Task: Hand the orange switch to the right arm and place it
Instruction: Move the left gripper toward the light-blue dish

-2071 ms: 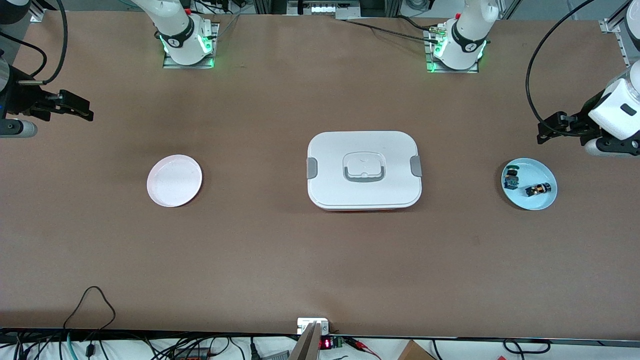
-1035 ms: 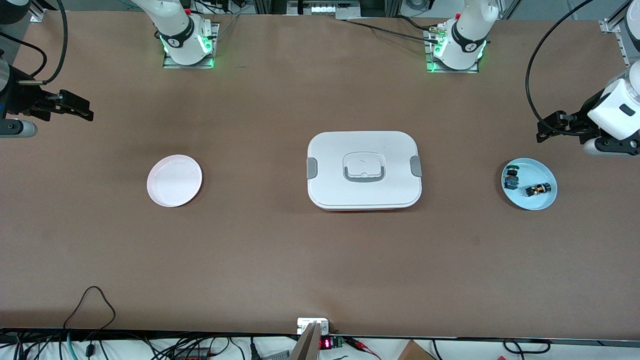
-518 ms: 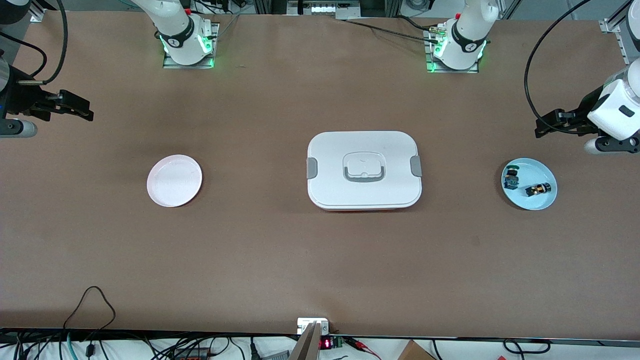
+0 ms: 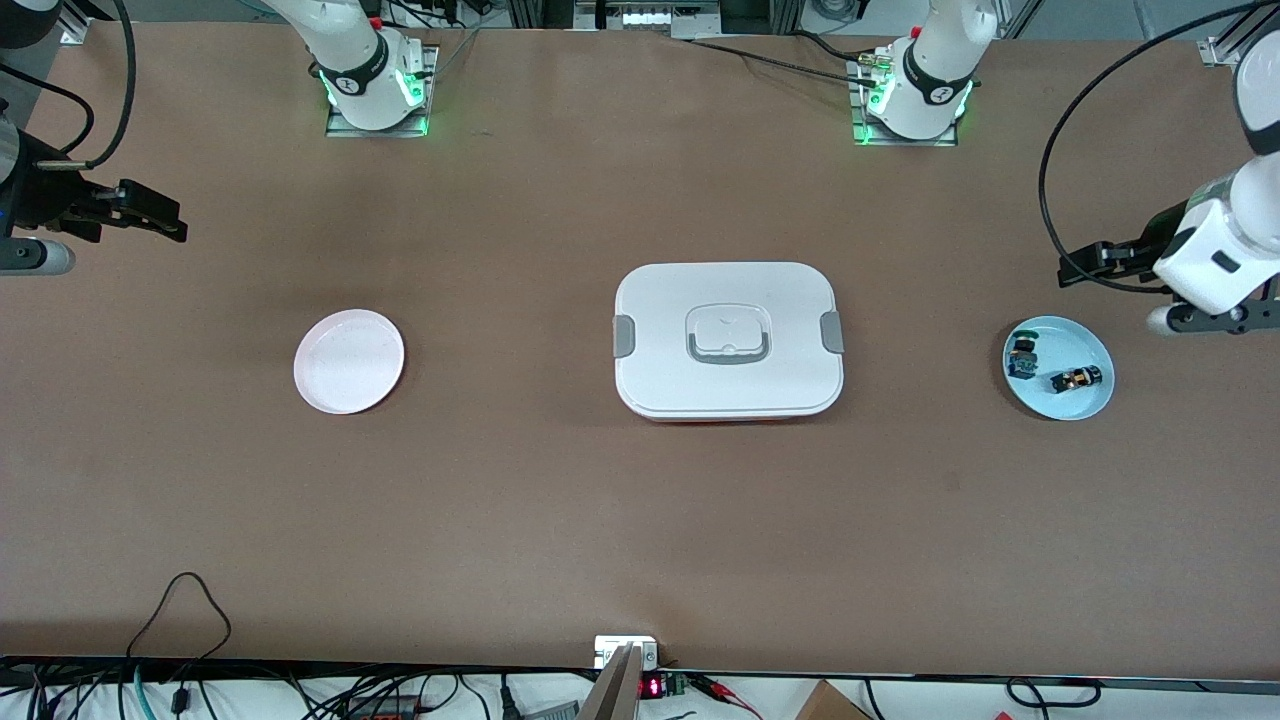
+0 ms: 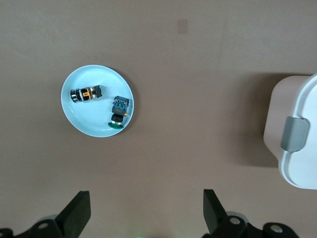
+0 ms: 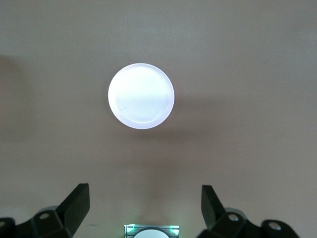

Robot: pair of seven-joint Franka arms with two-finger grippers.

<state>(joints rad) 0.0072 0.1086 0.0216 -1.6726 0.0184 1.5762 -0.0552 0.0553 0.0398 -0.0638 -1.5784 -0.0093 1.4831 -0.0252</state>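
- We are working at a table with a white lidded box (image 4: 728,340) at its middle, and we are placing everything else against that box.
- The orange switch (image 4: 1076,379) is lying on its side in the pale blue dish (image 4: 1095,402), well apart from the box toward the left arm's end of the table; in the left wrist view the orange switch (image 5: 85,93) is sitting apart from the green-and-blue part (image 5: 119,112) that shares the pale blue dish (image 5: 86,126).
- Our left gripper (image 4: 1078,267) is hanging with its fingers (image 5: 75,214) spread wide and nothing between them, over bare table just beside the dish, on the dish's side facing the arm bases.
- Our right gripper (image 4: 165,222) is waiting, fingers (image 6: 74,203) also spread and empty, over the table toward the right arm's end, well apart from the box and near the white plate (image 4: 349,361).
- We are judging the step in hand to be the approach for the pick, with nothing yet grasped.
- To do it well, we are wanting to centre over the switch, turn the fingers to close across its short barrel, and come down clear of the neighbouring part.
- We are also gripping toward one end, we judge, leaving body free for the other arm.
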